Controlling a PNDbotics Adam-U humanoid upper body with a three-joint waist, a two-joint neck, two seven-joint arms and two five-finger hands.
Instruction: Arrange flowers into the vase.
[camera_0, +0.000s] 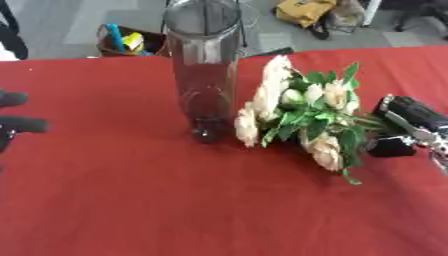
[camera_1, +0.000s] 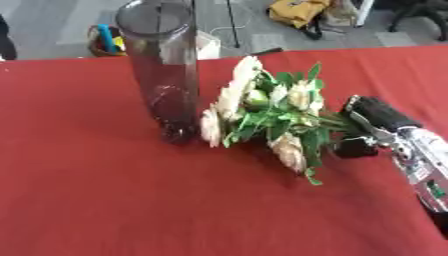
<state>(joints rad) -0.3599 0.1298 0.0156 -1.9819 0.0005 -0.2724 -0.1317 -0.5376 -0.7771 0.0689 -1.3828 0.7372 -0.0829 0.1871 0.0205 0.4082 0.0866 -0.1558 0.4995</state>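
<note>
A tall clear glass vase (camera_0: 204, 65) stands upright on the red table (camera_0: 131, 190), left of centre. Just right of its base lies a bouquet of cream roses with green leaves (camera_0: 302, 112), blooms toward the vase, stems toward the right. My right hand (camera_1: 378, 127) comes in from the right edge and is curled around the stem end of the bouquet. My left hand (camera_0: 17, 122) shows only at the left edge of the left eye view, dark fingers pointing right, apart from the vase and holding nothing.
Beyond the table's far edge is a grey floor with a basket of coloured items (camera_0: 127, 42) and a yellow bag (camera_0: 302, 11). Bare red cloth fills the front half of the table.
</note>
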